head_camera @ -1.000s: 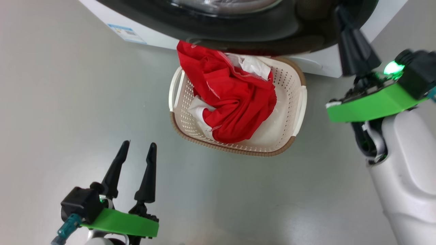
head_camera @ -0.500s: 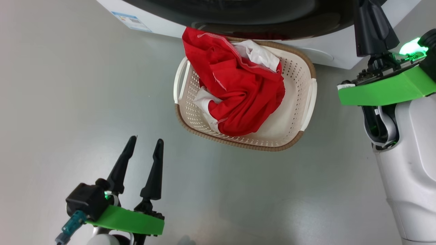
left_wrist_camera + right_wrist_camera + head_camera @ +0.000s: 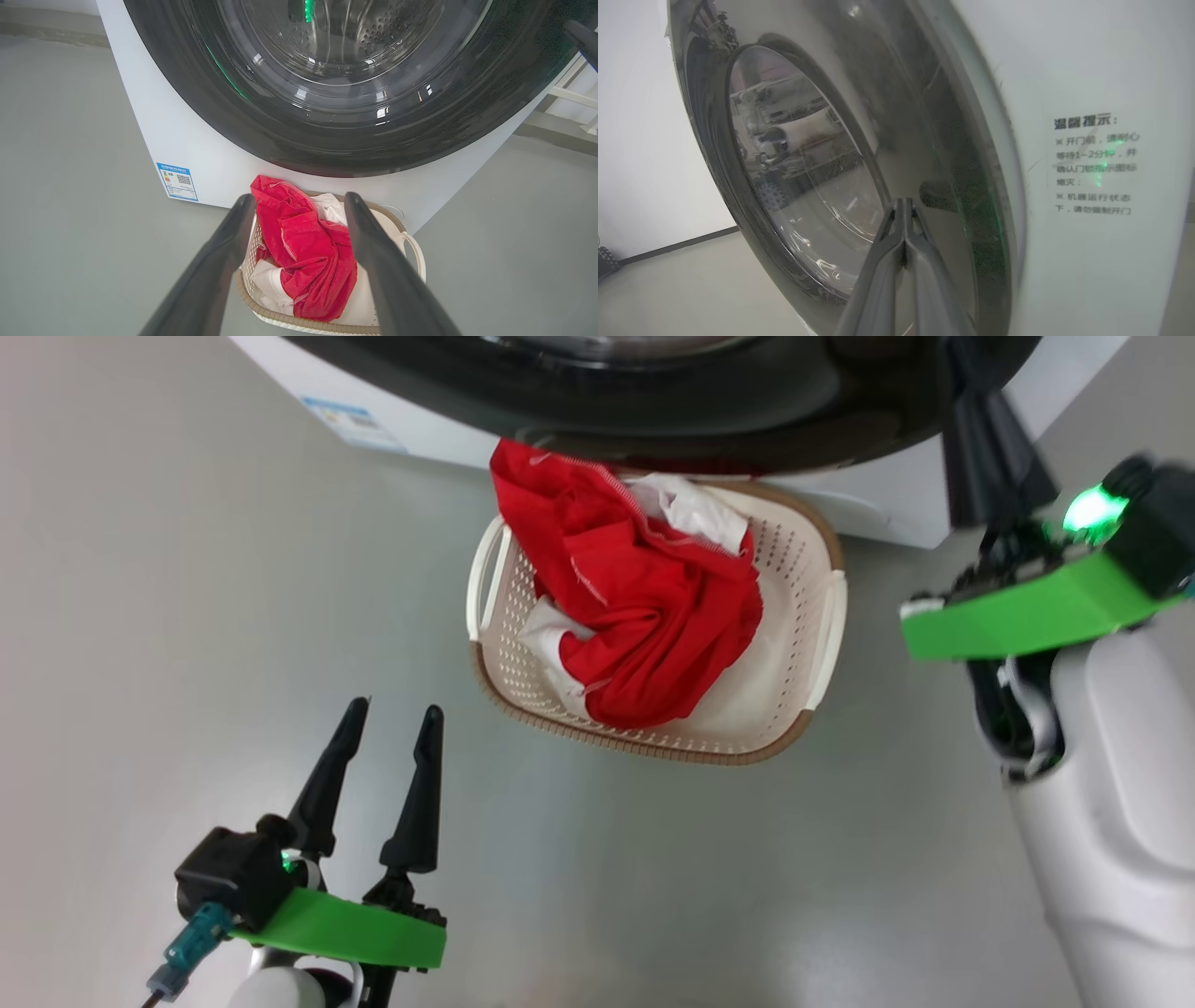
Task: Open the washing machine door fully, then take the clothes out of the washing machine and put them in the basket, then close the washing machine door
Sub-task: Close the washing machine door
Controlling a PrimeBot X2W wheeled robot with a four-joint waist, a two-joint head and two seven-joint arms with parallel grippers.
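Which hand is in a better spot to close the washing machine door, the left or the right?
Probably the right hand: it is shut and points right at the black rim of the washing machine door. The left hand hangs open, well back from the door.

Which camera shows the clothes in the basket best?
Head view: the clothes show almost whole from above, heaped in the basket. Left wrist view shows them partly behind the fingers of the left gripper. Right wrist view faces the washing machine door instead.
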